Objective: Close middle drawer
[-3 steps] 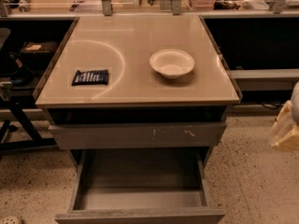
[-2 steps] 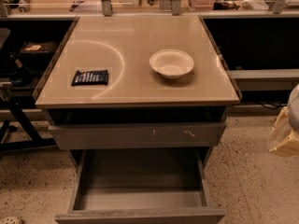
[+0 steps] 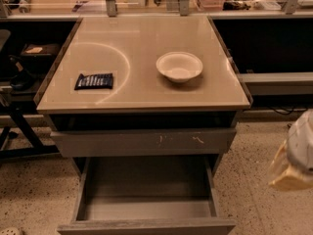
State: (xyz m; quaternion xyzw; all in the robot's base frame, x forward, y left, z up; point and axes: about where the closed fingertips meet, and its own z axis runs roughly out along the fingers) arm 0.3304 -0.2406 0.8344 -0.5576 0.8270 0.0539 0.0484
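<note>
The middle drawer (image 3: 146, 199) stands pulled far out at the bottom of the grey cabinet. Its deep grey box is open and empty, and its plain front (image 3: 146, 226) lies along the lower edge of the view. Above it sits the grey drawer front with pale scratch marks (image 3: 146, 142), pushed nearly in. My gripper (image 3: 292, 166) is a pale shape at the right edge of the view. It hangs over the floor to the right of the cabinet and touches nothing.
On the beige cabinet top (image 3: 142, 89) lie a white bowl (image 3: 179, 66) and a dark snack packet (image 3: 94, 81). Dark shelving stands on both sides. Speckled floor (image 3: 254, 199) surrounds the open drawer. A counter with clutter runs along the back.
My gripper has dropped a little lower at the right edge. The drawers, the bowl and the packet have not moved.
</note>
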